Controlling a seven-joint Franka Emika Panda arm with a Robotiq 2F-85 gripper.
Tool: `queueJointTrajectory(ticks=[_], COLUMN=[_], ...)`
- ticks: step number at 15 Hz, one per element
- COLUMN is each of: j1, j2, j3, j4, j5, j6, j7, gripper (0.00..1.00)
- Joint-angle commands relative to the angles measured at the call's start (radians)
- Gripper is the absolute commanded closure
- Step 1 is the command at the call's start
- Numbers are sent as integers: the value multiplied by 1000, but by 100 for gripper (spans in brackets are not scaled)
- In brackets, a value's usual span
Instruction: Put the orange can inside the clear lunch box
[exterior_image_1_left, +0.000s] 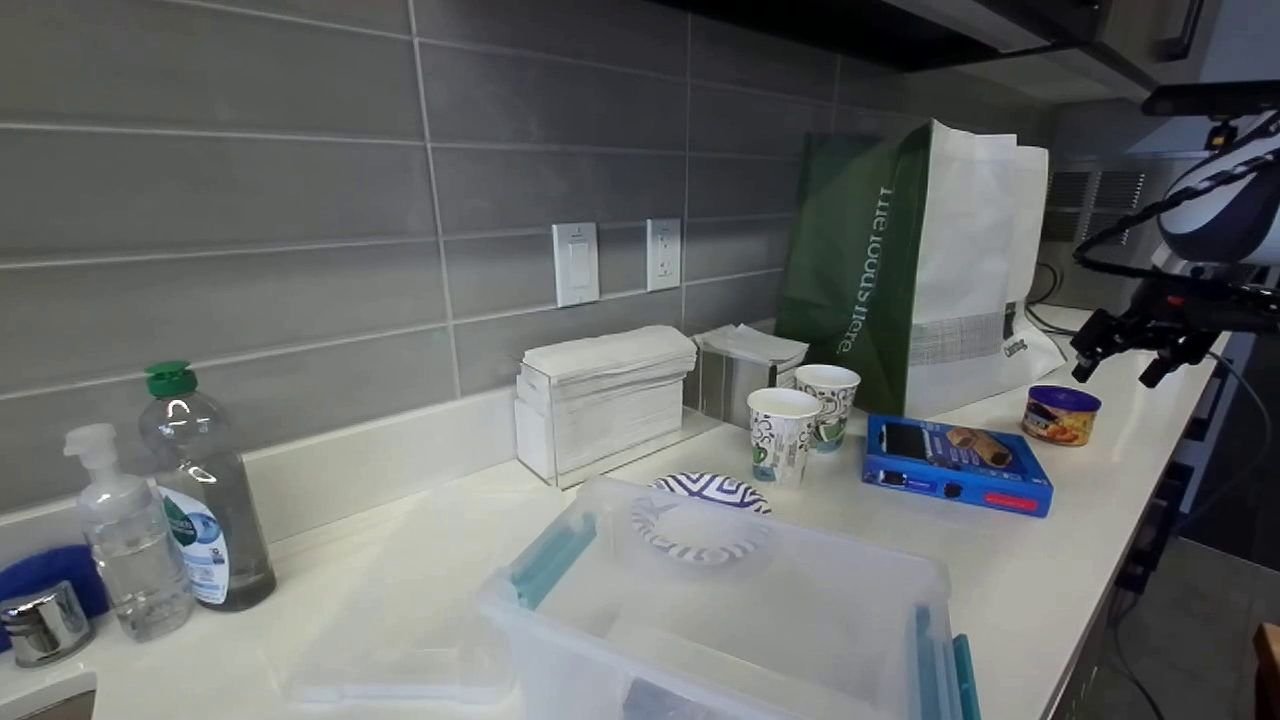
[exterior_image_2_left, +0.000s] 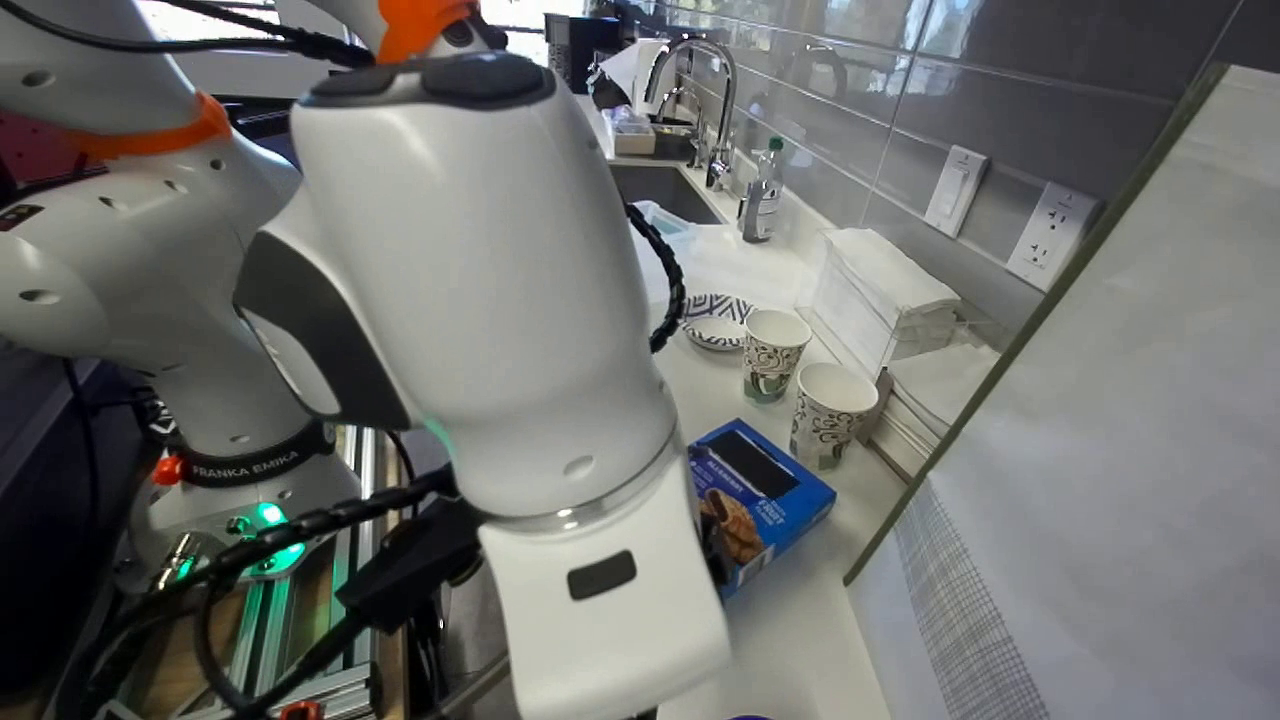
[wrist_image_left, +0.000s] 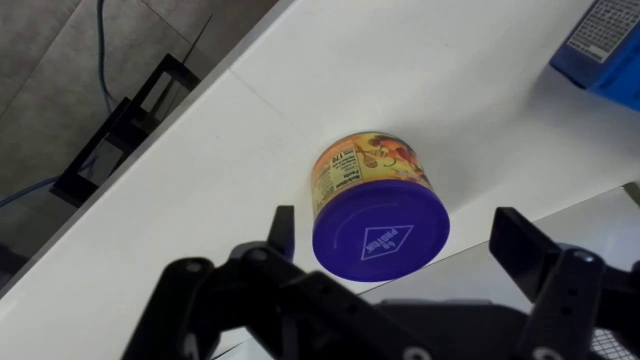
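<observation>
- The orange can (wrist_image_left: 380, 205) stands upright on the counter (exterior_image_1_left: 1010, 590), purple top up, outside the clear lunch box (exterior_image_1_left: 820, 600); lining up the grasp looks like the step in hand.
- The gripper (exterior_image_1_left: 1116, 374) hangs higher than the can and apart from it, jaws spread, holding nothing.
- In the wrist view the can shows nearer 1 finger (wrist_image_left: 284, 230) than its mate; coming down on that line could land it on the top or shove the can.
- The can's side shows past its top, so a slanted, shallow grip is possible and might slip off the round wall.
- The paper bag (exterior_image_1_left: 965, 270) stands near the can; a lowered finger could brush it.
- A nudge toward the counter's edge risks a drop to the floor (wrist_image_left: 60, 65).
- The blue packet (exterior_image_1_left: 955, 465) lies between can and lunch box, with 2 paper cups (exterior_image_1_left: 782, 435) near that route; a low carry could sweep them.
- At the lunch box, letting go too early could leave the can on the rim.
</observation>
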Motion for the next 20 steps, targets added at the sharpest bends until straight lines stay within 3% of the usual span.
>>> queueJointTrajectory(ticks=[1,5,12,20], j1=[59,86,65,53], j2=[113,206,353,391], j3=[-31,-23,2,42], j4=[72,137,233,277], j5=[122,248,354,427], j6=[18,29,17,-36], j7=[-60,-111,-148,-190], gripper=[0,0,0,0])
